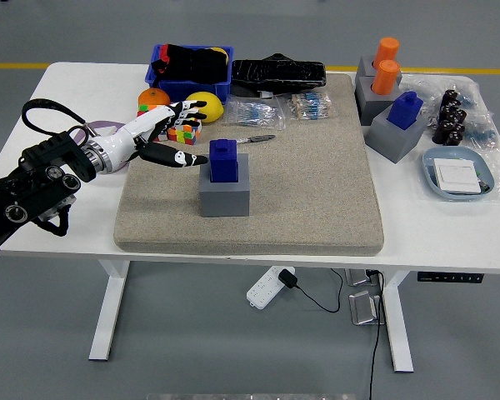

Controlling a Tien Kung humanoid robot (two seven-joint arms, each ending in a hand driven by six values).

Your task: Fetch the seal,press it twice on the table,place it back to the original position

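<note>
A blue seal (223,158) stands upright in a grey block holder (225,193) on the beige mat (300,200), left of its middle. My left hand (171,137) reaches in from the left with fingers spread and empty, its thumb tip just left of the seal, not touching it. The right arm is out of view.
Behind the hand are two colour cubes (183,125), an orange (152,97), a lemon (205,104), a purple dish (100,129) and a blue bin (189,83). A pen (256,139) lies behind the seal. At the right stand another blue seal (405,108), orange seals (385,67) and a blue dish (457,173).
</note>
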